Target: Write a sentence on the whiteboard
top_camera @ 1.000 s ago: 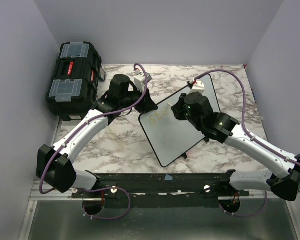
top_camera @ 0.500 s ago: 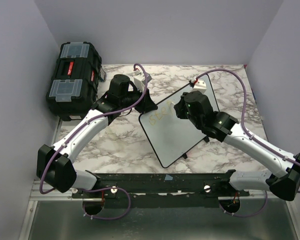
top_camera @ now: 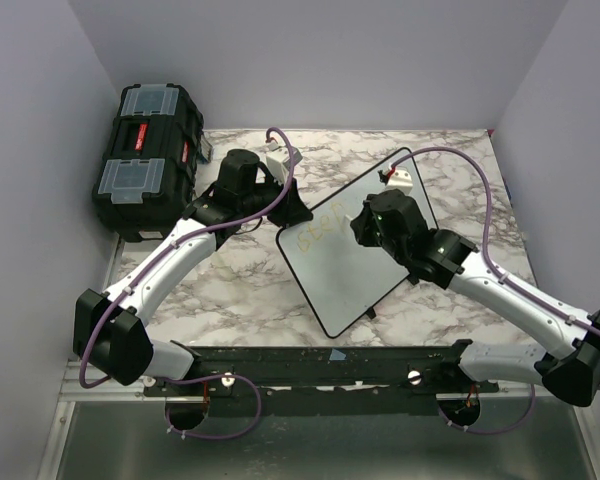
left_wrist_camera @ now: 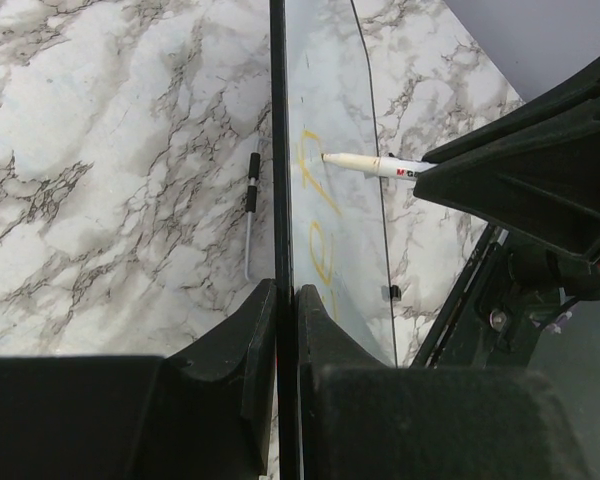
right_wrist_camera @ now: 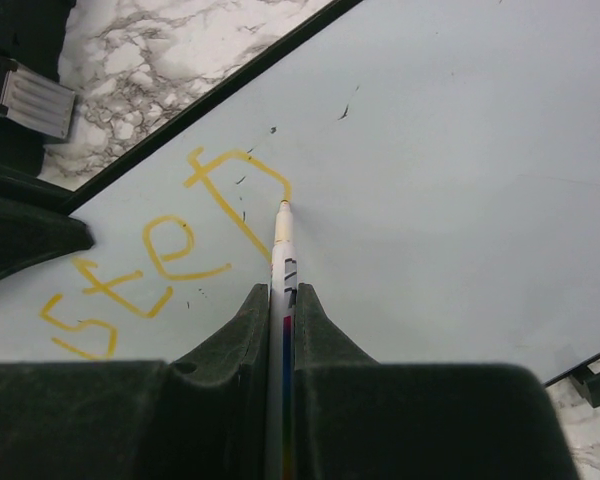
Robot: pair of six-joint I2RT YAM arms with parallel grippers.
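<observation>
Whiteboard (top_camera: 350,275) lies skewed on the marble worktop (top_camera: 230,290), centre-right, just beyond the arm bases; black rim, two small black feet show at its edge; right pincer (right_wrist_camera: 281,300) clamped narrow on a white marker (right_wrist_camera: 283,250), marker lying along the slot between the fingers, tip touching the board; tip sits at the end of the last stroke of the yellow writing (right_wrist_camera: 150,270), which reads "step" in the right wrist view; the writing is near the board's far-left corner, faint from above (top_camera: 317,232); left pincer (left_wrist_camera: 283,300) closed on the board's rim at that corner, one finger on each side of the edge; from the left wrist the marker (left_wrist_camera: 365,164) comes in from the right, over the letters; black toolbox (top_camera: 145,160) stands at the far left, apart from the board
</observation>
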